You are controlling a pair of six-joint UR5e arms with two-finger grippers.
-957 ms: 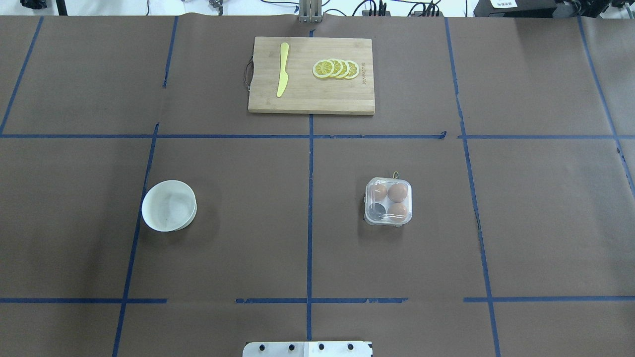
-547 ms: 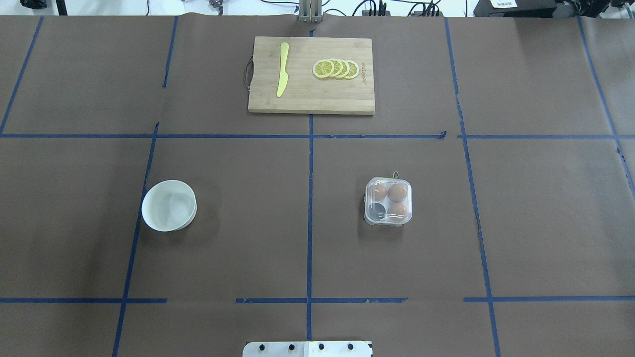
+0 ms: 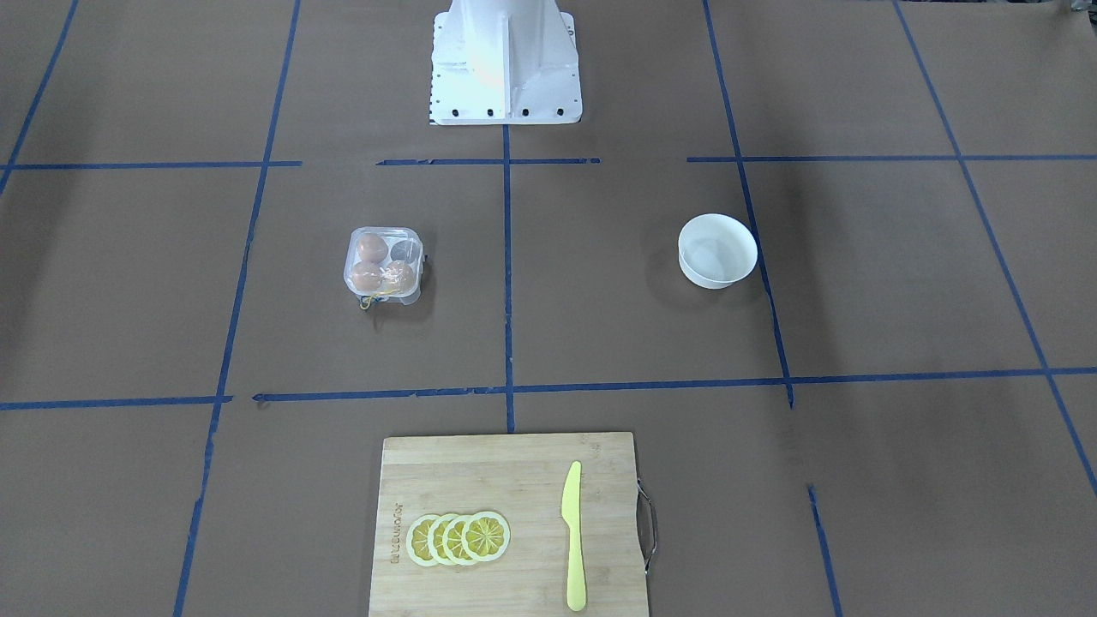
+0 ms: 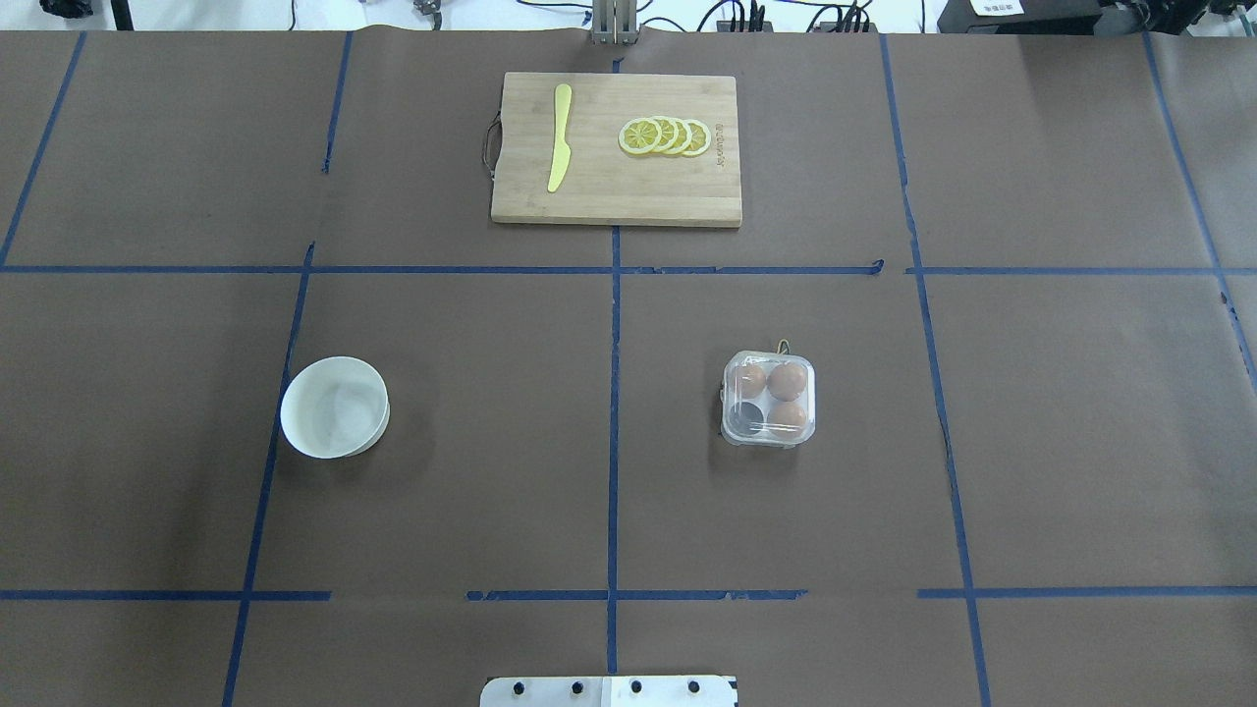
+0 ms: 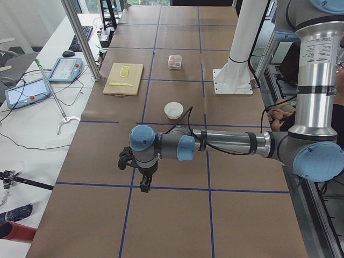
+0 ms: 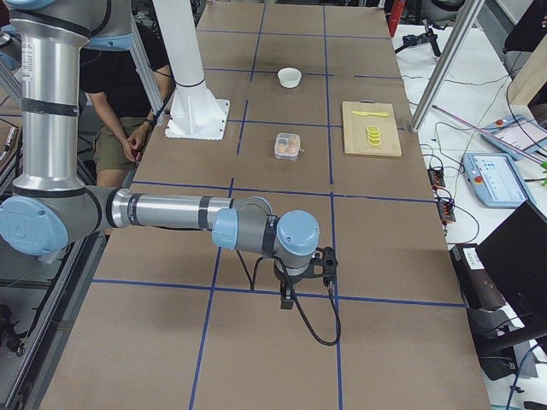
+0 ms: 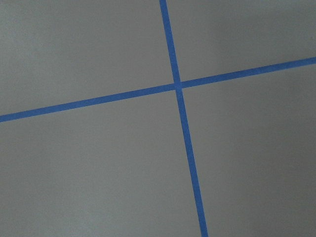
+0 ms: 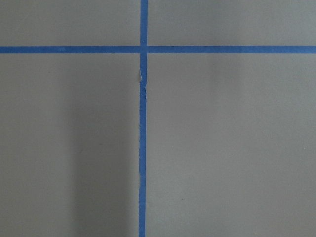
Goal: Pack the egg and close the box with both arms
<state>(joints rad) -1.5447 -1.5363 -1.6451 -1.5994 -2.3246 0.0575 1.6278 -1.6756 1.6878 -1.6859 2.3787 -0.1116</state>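
The box point(image 4: 729, 429) is a small clear carton right of the table's middle, with a yellow string at its far edge. Three brown eggs sit in its cups; one egg point(image 4: 788, 380) is at the far right cup, and the near left cup is dark and empty. The clear lid seems to lie over the cups. The box also shows in the front view point(image 3: 413, 287). My left gripper point(image 5: 144, 185) hangs over the table's left end, far from the box. My right gripper point(image 6: 286, 299) hangs over the right end. I cannot tell whether either is open or shut.
An empty white bowl point(image 4: 334, 407) stands left of the middle. A wooden cutting board point(image 4: 617, 191) at the far edge carries a yellow knife point(image 4: 560, 137) and lemon slices point(image 4: 665, 136). Both wrist views show only brown paper and blue tape lines.
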